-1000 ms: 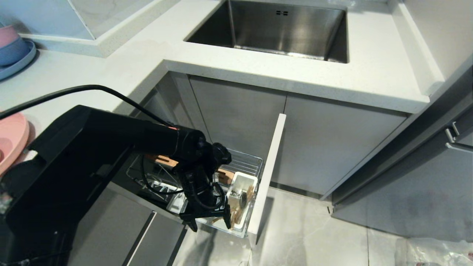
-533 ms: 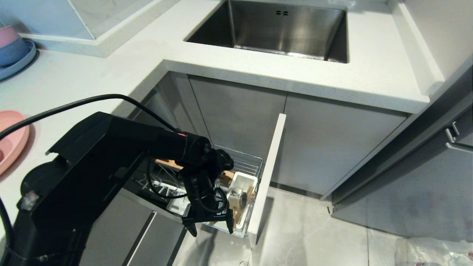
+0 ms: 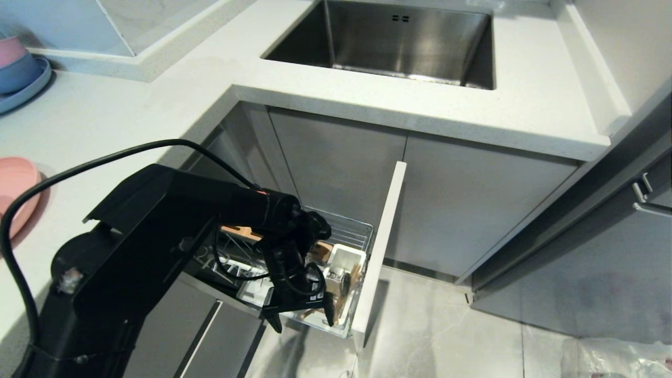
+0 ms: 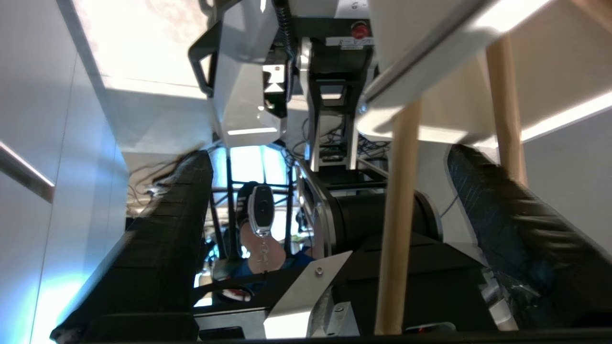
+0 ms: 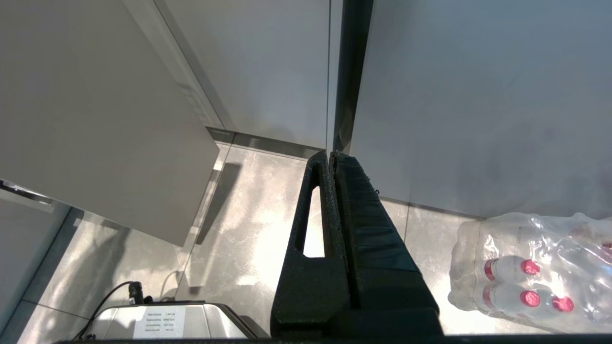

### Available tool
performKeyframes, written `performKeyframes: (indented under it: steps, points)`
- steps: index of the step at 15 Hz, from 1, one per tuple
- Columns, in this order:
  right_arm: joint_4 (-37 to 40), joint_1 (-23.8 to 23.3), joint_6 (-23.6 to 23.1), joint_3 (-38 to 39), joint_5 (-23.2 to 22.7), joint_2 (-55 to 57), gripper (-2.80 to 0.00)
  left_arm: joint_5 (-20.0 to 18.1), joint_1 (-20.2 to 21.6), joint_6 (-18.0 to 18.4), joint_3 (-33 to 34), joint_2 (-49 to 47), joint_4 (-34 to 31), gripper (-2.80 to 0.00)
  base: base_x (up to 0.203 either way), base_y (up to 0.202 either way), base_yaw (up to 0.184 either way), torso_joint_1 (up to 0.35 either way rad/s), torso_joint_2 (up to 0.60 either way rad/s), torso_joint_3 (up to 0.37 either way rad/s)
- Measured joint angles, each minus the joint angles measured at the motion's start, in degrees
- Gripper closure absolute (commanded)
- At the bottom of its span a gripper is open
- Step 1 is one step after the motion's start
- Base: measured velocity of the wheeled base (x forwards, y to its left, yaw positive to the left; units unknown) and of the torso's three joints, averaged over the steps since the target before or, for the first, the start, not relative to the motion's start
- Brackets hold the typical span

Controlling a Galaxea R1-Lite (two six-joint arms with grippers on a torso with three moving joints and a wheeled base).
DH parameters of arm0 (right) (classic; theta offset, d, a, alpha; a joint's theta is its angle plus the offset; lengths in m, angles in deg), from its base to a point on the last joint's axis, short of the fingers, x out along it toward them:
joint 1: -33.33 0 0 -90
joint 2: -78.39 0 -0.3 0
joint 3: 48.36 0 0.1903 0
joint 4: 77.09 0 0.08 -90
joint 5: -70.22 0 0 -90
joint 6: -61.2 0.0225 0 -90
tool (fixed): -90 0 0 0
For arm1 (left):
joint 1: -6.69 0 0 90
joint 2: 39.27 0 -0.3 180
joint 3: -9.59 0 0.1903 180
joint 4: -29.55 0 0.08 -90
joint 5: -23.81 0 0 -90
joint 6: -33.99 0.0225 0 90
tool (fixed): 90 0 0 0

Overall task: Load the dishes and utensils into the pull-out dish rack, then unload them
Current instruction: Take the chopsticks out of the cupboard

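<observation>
- The steel sink [image 3: 399,42] sits far in the white counter [image 3: 157,105]; a pink plate [image 3: 13,189] lies at the counter's left edge, with blue and pink dishes [image 3: 18,68] far left.
- The pull-out dish rack [image 3: 346,231] stands open below, its pale front panel [image 3: 380,247] on the right, partly hidden by the left arm.
- The left gripper [image 3: 302,320] points down over the rack's near edge, jaws spread wide, gripping nothing.
- The chopsticks [image 4: 397,229] stand leaning in the white utensil cup [image 3: 344,262], the one pointed at lying between the spread fingers [image 4: 167,229].
- The right gripper [image 5: 332,162] is parked level, well above the floor, fingers pressed together, near bottled water [image 5: 530,272].
</observation>
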Motion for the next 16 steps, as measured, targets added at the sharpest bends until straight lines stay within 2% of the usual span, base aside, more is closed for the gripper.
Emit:
performKeyframes:
  steps: [13,16]
  points:
    - [0.0,0.06,0.0,0.0,0.01,0.0,0.0,-0.17,0.07,-0.55,-1.57,-0.99,-1.74,0.0,0.0,0.0,0.0,0.0,0.0,0.0]
    - [0.0,0.01,0.0,0.0,0.0,0.0,0.0,-1.26,-0.28,-0.72,-1.57,1.02,-3.52,0.0,0.0,0.0,0.0,0.0,0.0,0.0]
